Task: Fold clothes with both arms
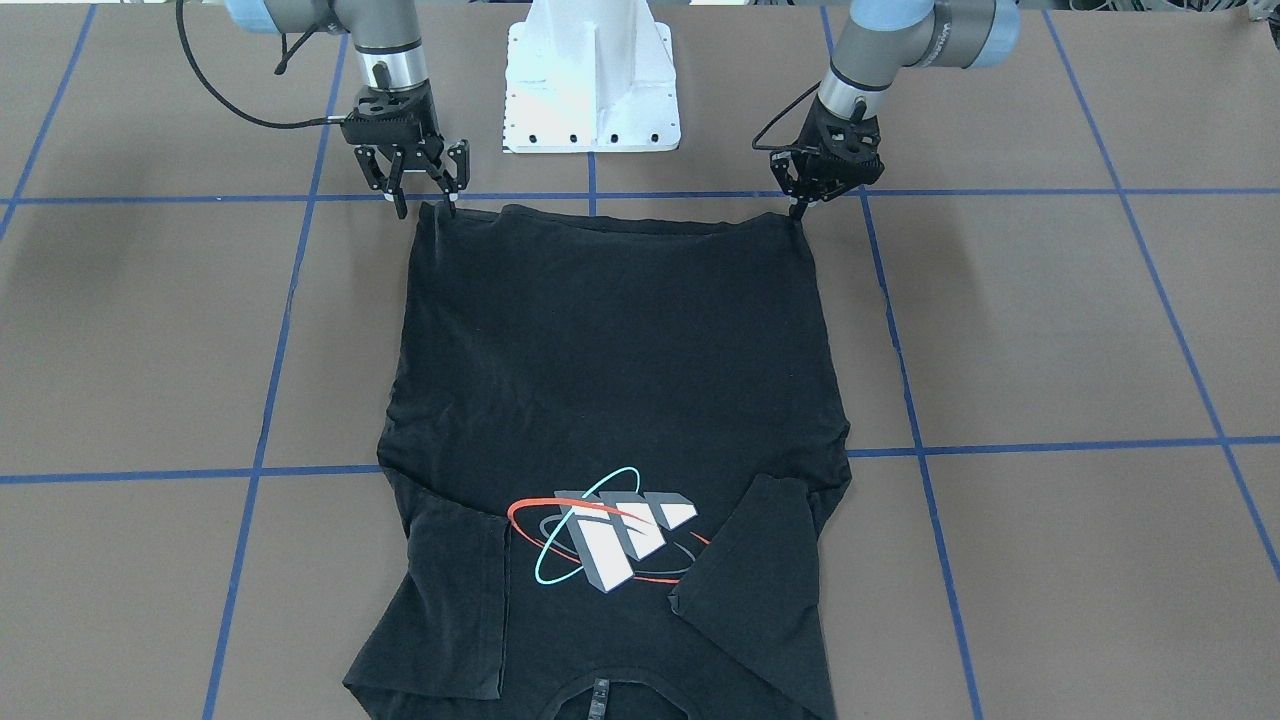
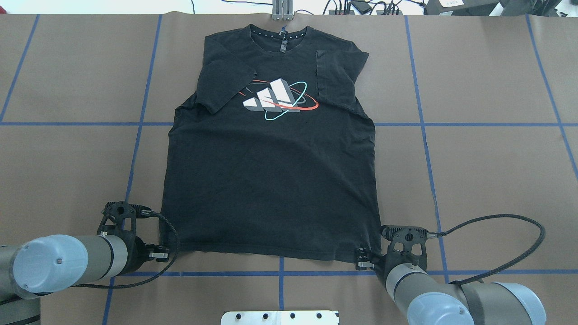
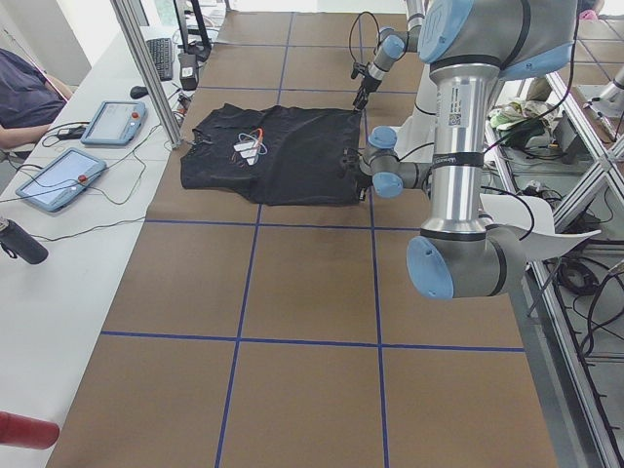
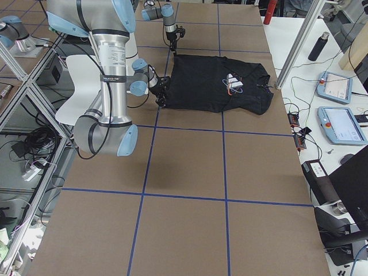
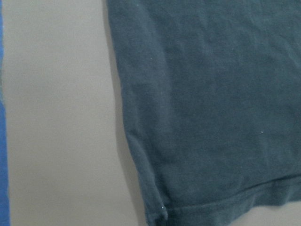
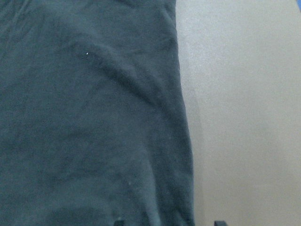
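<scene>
The black T-shirt (image 1: 620,350) (image 2: 271,180) lies flat and print side up on the brown table, collar away from the robot. Both short sleeves are folded inward beside the chest print (image 2: 277,100). My left gripper (image 1: 806,206) (image 2: 158,253) sits low at the hem corner on its side and is closed; the left wrist view shows that corner (image 5: 160,214) but no fingers. My right gripper (image 1: 425,207) (image 2: 361,262) is open at the other hem corner. Its fingertips (image 6: 117,222) straddle the shirt's side edge (image 6: 184,141).
The white pedestal base (image 1: 590,80) stands just behind the hem, between the arms. Blue tape lines (image 2: 135,124) grid the brown table. A side desk carries tablets (image 3: 58,180), cables and a bottle (image 3: 19,241), and a seated person (image 3: 24,93) is at its far end.
</scene>
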{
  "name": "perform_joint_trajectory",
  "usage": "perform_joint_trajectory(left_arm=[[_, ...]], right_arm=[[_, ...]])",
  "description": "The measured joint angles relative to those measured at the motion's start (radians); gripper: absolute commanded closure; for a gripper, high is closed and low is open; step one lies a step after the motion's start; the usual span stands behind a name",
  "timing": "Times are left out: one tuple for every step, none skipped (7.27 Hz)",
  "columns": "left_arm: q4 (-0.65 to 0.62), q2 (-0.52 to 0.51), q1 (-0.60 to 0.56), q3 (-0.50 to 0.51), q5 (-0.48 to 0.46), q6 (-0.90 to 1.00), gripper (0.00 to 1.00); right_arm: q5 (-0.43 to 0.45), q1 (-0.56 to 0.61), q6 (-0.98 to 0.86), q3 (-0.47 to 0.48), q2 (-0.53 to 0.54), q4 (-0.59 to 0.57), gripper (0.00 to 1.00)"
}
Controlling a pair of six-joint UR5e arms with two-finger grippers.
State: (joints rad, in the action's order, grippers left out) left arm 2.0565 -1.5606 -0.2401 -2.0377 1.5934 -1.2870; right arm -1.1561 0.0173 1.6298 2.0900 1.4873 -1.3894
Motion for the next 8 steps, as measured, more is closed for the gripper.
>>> perform_joint_trajectory(left_arm=[[0.0,0.0,0.0,0.0,0.0,0.0,1.0],[0.001,0.0,0.0,0.001,0.0,0.0,1.0],[0.002,0.0,0.0,0.001,0.0,0.0,1.0],[0.002,-0.001,0.001,0.0,0.0,0.0,1.0],[0.002,-0.001,0.001,0.0,0.0,0.0,1.0],[0.002,-0.001,0.001,-0.001,0.0,0.0,1.0],[0.002,-0.001,0.001,-0.002,0.0,0.0,1.0],[0.002,-0.001,0.001,-0.003,0.0,0.0,1.0]], right_arm=[[0.015,-0.022,0.016,0.016,0.0,-0.033,0.36],[0.024,-0.04,0.023,0.018,-0.003,-0.048,0.4],[0.028,-0.049,0.024,0.016,-0.007,-0.053,0.4],[0.029,-0.052,0.025,0.013,-0.01,-0.055,0.4],[0.03,-0.054,0.024,0.009,-0.011,-0.055,0.4],[0.031,-0.054,0.021,0.006,-0.012,-0.055,0.4],[0.032,-0.052,0.018,0.001,-0.013,-0.055,0.4],[0.032,-0.05,0.017,-0.002,-0.013,-0.054,0.4]])
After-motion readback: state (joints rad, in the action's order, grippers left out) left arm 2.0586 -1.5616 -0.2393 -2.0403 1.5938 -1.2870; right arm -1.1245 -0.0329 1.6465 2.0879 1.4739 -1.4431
